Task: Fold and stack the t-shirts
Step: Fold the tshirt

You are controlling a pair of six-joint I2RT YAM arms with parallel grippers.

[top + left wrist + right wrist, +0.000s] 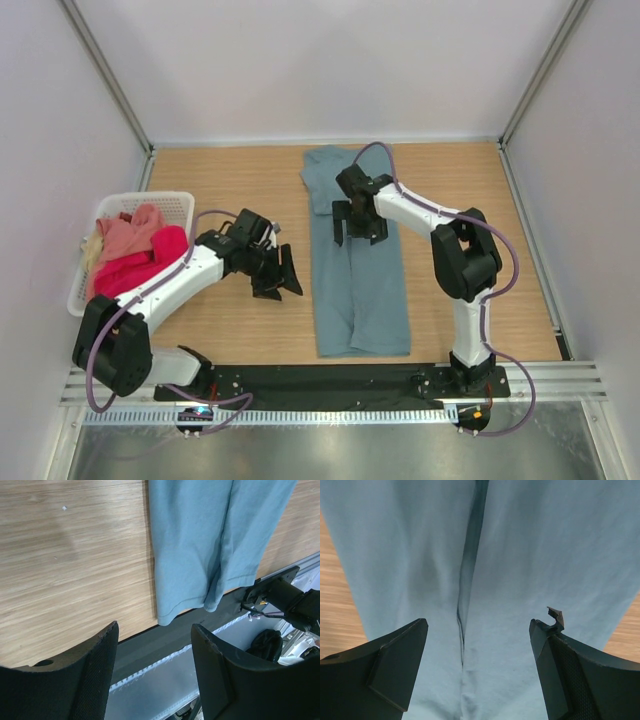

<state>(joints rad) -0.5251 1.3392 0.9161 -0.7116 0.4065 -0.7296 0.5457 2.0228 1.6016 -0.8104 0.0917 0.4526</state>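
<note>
Overhead and wrist views of a shirt-folding cell. The grey-teal shirt (360, 280) lies flat on the desk (230, 180) as a long narrow strip running from the far edge toward the arm bases. Its two sides are turned inward and meet along a central crease. The right end effector (358, 228) hovers over the far half of the strip, centred on that crease, with its jaws wide apart and gripping nothing. The left end effector (278, 278) hangs over bare wood just beside the strip's left edge, jaws also spread and empty. A salmon shirt (130, 235), a crimson shirt (140, 265) and a cream shirt (92, 248) sit bundled in the white basket (180, 200) at the far left, well apart from the work.

The step in hand appears to be the crosswise fold, with the lengthwise folds apparently complete. To do it well, each end effector should probably pinch one corner of the same short end and catch every layer, so that the inward flaps do not spring open. Both should lift together and only as high as needed. The end should then be carried straight along the strip and laid down with the edges matched. An uneven lift would likely skew the crease or drag the whole strip across the wood.
</note>
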